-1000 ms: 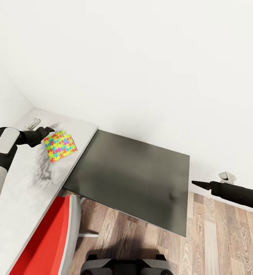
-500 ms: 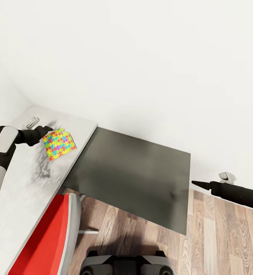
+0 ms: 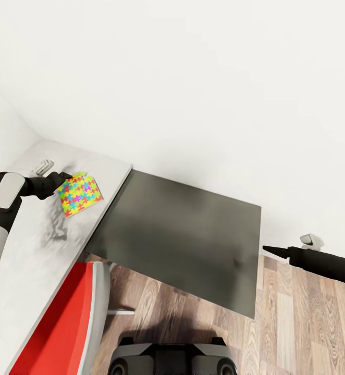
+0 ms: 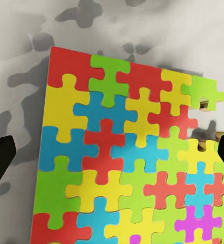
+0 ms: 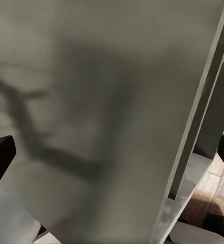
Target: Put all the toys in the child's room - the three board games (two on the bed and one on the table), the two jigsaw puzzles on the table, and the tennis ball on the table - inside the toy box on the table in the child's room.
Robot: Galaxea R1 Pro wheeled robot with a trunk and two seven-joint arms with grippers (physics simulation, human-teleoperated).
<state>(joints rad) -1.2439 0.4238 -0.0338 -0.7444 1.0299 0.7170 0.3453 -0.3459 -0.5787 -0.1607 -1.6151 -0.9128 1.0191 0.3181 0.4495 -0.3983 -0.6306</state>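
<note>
**A:** Start at the left gripper (image 3: 67, 177). What is it doing?

**B:** It hovers open above one jigsaw puzzle (image 3: 79, 194). In the left wrist view its two fingertips (image 4: 1, 158) show as dark shapes at either side of the sheet (image 4: 127, 168), which runs out ahead of them. So I read it as not yet closed on the puzzle. The sheet lies flat on the pale table (image 3: 37, 245) just below the claw.

**A:** And the step in hand?

**B:** Reaching for that puzzle to pick it up, I judge. The box is nowhere beside the claw here, so the arm, or the whole base, will have to turn afterwards until it comes up.

**A:** What lies further out from the claw?

**B:** Beyond the puzzle, the lower dark side table (image 3: 183, 239). Nearer the robot, a red chair (image 3: 68, 323) tucked against the table edge.

**A:** The right gripper (image 3: 269, 249)?

**B:** Well apart from all that, out over the wood floor (image 3: 303, 333), its fingers wide apart, holding nothing. Its own camera looks at the dark tabletop (image 5: 106, 122).

**A:** What does the next move call for?

**B:** A firm pinch. A thin sheet may slip or swing while travelling.
</note>
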